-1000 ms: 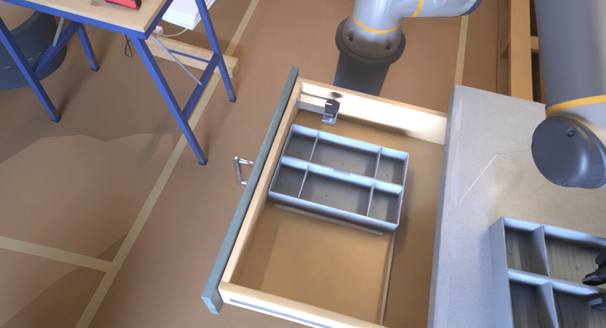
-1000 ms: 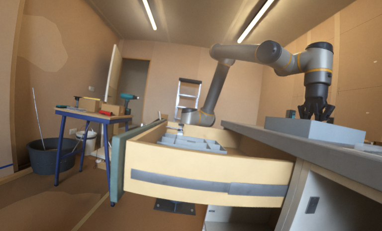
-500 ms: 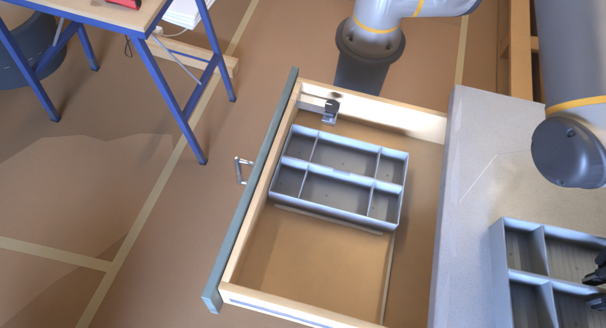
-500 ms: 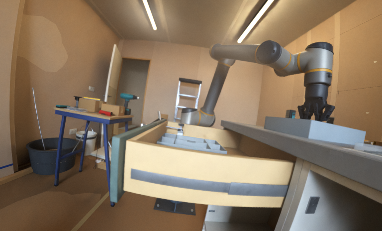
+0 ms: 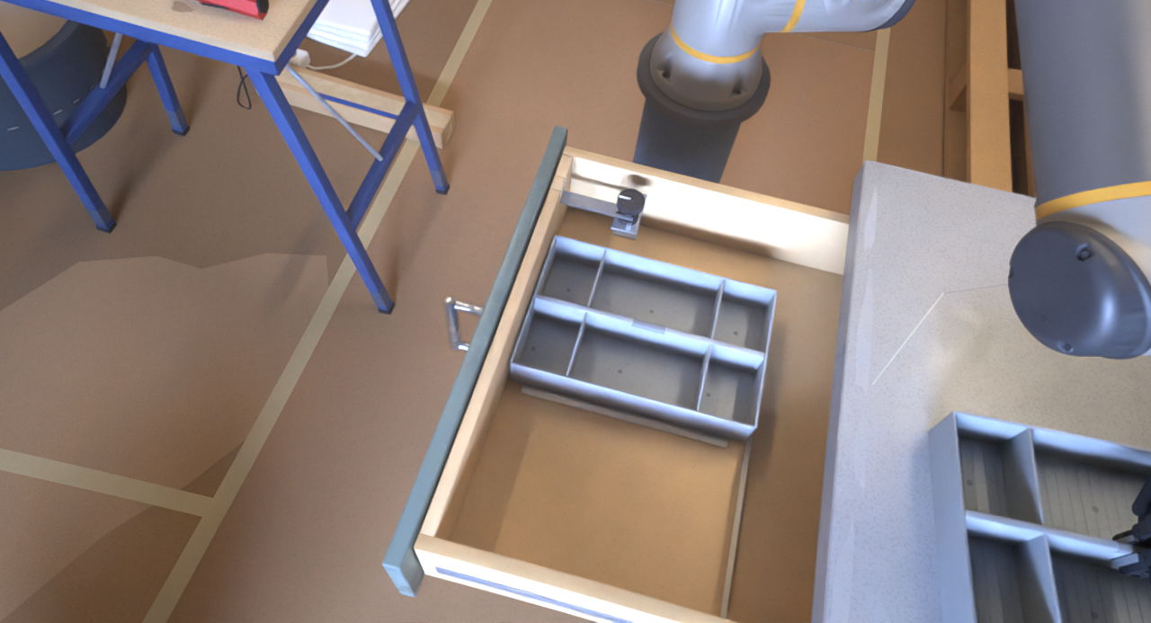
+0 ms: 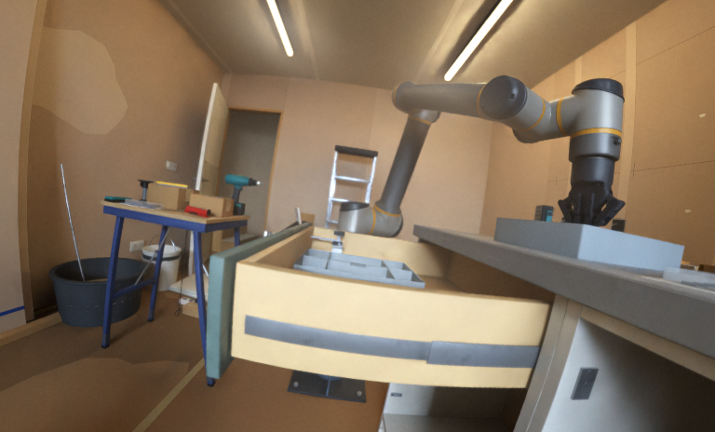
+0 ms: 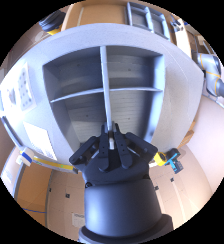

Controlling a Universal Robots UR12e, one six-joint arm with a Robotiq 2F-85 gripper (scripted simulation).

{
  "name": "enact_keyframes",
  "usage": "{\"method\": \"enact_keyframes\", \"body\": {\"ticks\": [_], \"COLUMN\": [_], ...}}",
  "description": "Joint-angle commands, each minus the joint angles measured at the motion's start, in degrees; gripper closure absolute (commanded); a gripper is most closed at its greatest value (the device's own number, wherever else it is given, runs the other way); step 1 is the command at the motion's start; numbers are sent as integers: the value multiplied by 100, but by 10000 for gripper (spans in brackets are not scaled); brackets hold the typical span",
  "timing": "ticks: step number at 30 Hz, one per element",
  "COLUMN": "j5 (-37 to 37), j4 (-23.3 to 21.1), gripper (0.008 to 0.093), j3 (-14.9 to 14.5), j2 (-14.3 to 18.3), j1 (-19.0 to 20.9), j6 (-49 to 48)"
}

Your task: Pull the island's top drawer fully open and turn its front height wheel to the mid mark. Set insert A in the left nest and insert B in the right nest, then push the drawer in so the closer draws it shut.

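Observation:
The grey divided insert on the island's countertop [image 5: 1046, 523] [image 6: 588, 242] [image 7: 106, 95] is cut off by the side camera's right edge, so only part of its compartments shows there. The top drawer [image 5: 612, 386] [image 6: 369, 296] stands pulled out. Another grey divided insert [image 5: 644, 342] [image 6: 361, 267] lies in its rear half, squarely alongside a thin strip. The height wheel [image 5: 630, 203] sits on a bracket in the drawer's far front corner. My gripper [image 5: 1136, 539] [image 6: 590, 209] [image 7: 110, 132] is down in the countertop insert, closed on its long centre divider.
A dark tub [image 6: 89, 291] and a white bucket [image 6: 161, 262] stand under the blue-legged work table [image 5: 201, 48] [image 6: 168, 217] left of the drawer. The drawer handle [image 5: 457, 323] juts toward that table. Papers and small tools [image 7: 172, 158] lie on the countertop around the insert.

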Motion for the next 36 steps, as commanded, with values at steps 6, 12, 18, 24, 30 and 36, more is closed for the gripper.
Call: {"method": "enact_keyframes", "body": {"ticks": [6,12,18,24,30,36], "j5": [0,0,0,0,0,0], "j4": [-2,6,53,159,316,498], "gripper": [934,934,934,934,934,934], "j3": [-4,-9,-43,-114,-217,-341], "j2": [-3,-6,-28,-71,-128,-187], "j1": [0,0,0,0,0,0], "j6": [0,0,0,0,0,0]}}
